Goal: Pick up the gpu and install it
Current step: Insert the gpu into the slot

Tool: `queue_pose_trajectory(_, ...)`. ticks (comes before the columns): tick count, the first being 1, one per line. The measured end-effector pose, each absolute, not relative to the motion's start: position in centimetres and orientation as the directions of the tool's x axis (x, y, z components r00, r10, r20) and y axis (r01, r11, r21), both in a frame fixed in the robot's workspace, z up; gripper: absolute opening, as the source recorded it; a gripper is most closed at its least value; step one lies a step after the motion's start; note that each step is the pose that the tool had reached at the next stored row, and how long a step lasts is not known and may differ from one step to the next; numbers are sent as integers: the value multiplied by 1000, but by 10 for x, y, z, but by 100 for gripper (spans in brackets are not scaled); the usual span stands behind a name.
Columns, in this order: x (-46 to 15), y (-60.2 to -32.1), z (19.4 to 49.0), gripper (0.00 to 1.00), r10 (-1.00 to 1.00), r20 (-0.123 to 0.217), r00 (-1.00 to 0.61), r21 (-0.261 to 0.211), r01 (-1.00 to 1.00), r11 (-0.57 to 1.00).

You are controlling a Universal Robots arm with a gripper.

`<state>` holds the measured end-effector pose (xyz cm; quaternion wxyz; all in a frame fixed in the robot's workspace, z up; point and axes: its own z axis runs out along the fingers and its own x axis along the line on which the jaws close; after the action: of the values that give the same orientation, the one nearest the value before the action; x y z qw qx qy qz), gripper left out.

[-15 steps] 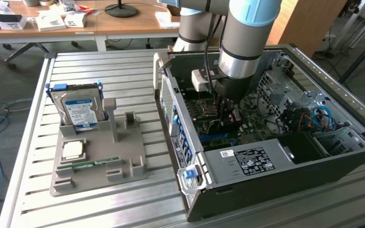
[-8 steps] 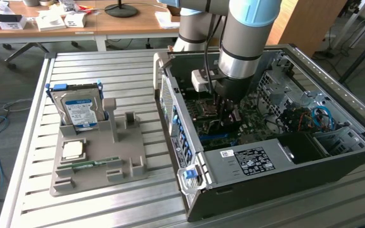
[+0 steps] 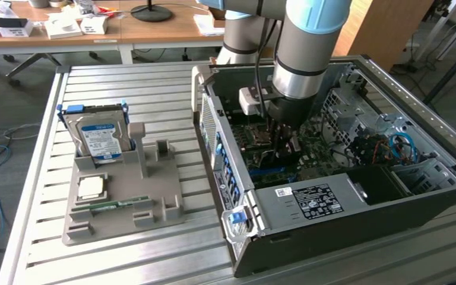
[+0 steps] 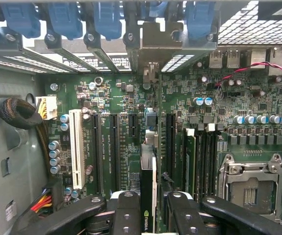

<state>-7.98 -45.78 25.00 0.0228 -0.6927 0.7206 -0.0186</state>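
Hand (image 4: 153, 208) grips the gpu (image 4: 148, 171) edge-on inside the case (image 3: 307, 237), its long axis parallel to the slots (image 4: 115, 147) just below it.

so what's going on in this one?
A robot arm reaches down into the open PC case. Its end effector is shut on the gpu, holding it edge-on right over the expansion slots of the motherboard. Whether the card is seated can't be told. The hard drive sits in the grey fixture outside.
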Motion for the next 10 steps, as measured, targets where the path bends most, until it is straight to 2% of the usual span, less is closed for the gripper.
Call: queue_pose_trajectory(10, -80, -458, 252, 26, -999, -7, -39, -59, -997, 39)
